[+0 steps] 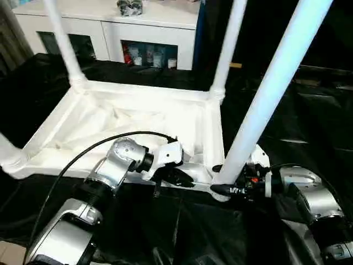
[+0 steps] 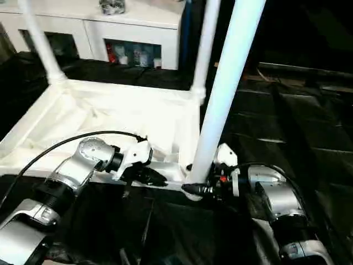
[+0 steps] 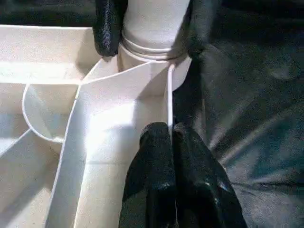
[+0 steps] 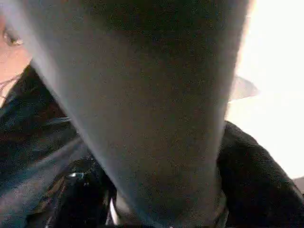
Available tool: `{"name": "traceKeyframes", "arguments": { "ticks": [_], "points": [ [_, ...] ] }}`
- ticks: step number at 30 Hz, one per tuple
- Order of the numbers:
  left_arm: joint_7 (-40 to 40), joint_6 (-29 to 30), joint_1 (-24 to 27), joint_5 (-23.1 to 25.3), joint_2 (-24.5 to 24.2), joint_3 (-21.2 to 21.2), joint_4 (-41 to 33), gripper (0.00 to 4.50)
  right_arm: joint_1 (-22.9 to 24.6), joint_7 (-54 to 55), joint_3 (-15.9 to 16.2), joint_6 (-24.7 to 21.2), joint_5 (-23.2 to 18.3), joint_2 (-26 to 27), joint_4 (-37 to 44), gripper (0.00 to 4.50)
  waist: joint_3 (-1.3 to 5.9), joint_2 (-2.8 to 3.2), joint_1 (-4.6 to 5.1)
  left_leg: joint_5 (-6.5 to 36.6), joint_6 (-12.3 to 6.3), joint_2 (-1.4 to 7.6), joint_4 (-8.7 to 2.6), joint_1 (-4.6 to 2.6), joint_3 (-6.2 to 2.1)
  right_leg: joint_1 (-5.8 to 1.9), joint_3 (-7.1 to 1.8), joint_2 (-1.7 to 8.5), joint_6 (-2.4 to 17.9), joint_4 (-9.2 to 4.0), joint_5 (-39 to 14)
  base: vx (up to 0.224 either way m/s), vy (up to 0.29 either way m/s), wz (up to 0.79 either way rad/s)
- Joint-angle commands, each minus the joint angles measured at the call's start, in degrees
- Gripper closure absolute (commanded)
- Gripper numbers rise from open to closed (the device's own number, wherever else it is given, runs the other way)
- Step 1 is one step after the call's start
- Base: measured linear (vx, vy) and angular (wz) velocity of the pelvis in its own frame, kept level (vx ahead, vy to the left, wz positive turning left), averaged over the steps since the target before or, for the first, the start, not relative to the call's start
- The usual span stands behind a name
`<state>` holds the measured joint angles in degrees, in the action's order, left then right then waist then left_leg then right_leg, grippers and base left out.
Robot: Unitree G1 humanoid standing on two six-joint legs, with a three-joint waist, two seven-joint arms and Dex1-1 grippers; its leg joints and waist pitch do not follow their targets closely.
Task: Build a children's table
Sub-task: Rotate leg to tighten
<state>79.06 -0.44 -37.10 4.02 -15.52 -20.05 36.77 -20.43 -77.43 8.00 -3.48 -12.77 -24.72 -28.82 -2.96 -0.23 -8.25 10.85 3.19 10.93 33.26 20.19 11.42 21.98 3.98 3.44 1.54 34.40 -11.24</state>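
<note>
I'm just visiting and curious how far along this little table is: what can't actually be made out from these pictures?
- Near leg: top cut off by the head views' edge.
- Its foot: the right gripper covers the corner socket, so how deep it sits is hidden.
- Fourth corner: cut by the left edge.
- Left gripper pinches the tabletop rim.
- Cabinet contents: too small.

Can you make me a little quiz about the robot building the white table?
1. True or false: the table top lies upside down on the black cloth.
2. What does the right claw grip? A) the near-right leg B) a cable C) the cabinet
3. Fill in: the left claw pinches the table top's thin ____.

Key:
1. True; its ribs face up and the legs stand up from the corners.
2. A, low down by the corner socket.
3. Rim, its fingers shut on either side.
</note>
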Motion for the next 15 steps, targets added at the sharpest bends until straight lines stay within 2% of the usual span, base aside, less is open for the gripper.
{"name": "traceKeyframes", "arguments": {
  "ticks": [1, 3, 8, 12, 14, 15],
  "points": [
    [-0.9, -0.7, -0.8, -1.3, 1.2, -0.4, -2.0, 4.5, 1.2, -3.9, 5.4, -1.2, 0.7, 1.3, 1.5, 1.7, 3.35, -0.29, 0.26, 10.0, -4.03, 3.44, -3.68, -0.58, -1.46, -2.25, -3.04, 5.76, 12.7, -4.16, -11.3, 0.0, 0.0, 0.0],
    [-1.1, -0.8, -0.7, -1.2, 0.8, -0.1, -1.9, 4.5, 1.3, -4.1, 5.5, -1.4, 0.7, 1.6, 1.5, 1.83, 3.37, -0.51, 0.17, 9.6, -3.91, 3.39, -3.69, -0.49, -1.5, -2.34, -3.04, 5.77, 12.3, -4.06, -11.5, 0.0, 0.0, 0.0],
    [-1.7, -0.7, -0.4, -1.1, 0.6, 0.1, -2.1, 4.5, 1.8, -2.5, 4.7, -0.9, 0.7, 2.4, 1.3, 1.92, 3.43, -0.49, 0.17, 8.8, -4.17, 3.35, -3.59, -0.41, -1.47, -2.31, -3.01, 5.76, 12.2, -3.97, -10.6, 0.0, 0.0, 0.0],
    [-6.1, 0.2, -0.8, -0.1, 1.5, 0.9, -1.3, 4.5, 1.2, 5.8, 1.5, 0.9, 1.3, 5.6, -2.2, 1.93, 3.33, -0.37, 0.31, 9.7, -3.61, 3.38, -3.74, -0.45, -1.5, -2.14, -3.01, 5.89, 11.9, -4.19, -12.6, 0.0, 0.0, 0.0],
    [-11.6, 1.1, -1.7, 0.8, 3.4, 2.0, 0.2, 4.5, -0.2, 17.3, -1.1, 2.4, 2.8, 9.8, -6.6, 1.94, 3.02, -0.38, 0.77, 11.6, -2.46, 3.22, -3.96, -0.51, -1.58, -1.95, -3.03, 5.99, 11.3, -4.61, -16.2, 0.0, 0.0, 0.0],
    [-12.0, 1.1, -1.8, 0.8, 3.5, 2.1, 0.3, 4.5, -0.3, 18.2, -1.3, 2.5, 3.0, 10.1, -6.9, 1.94, 2.86, -0.41, 1.24, 13.6, -1.37, 3.05, -4.24, -0.64, -1.86, -1.97, -2.88, 6.16, 10.3, -5.14, -20.8, 0.0, 0.0, 0.0]
  ]
}}
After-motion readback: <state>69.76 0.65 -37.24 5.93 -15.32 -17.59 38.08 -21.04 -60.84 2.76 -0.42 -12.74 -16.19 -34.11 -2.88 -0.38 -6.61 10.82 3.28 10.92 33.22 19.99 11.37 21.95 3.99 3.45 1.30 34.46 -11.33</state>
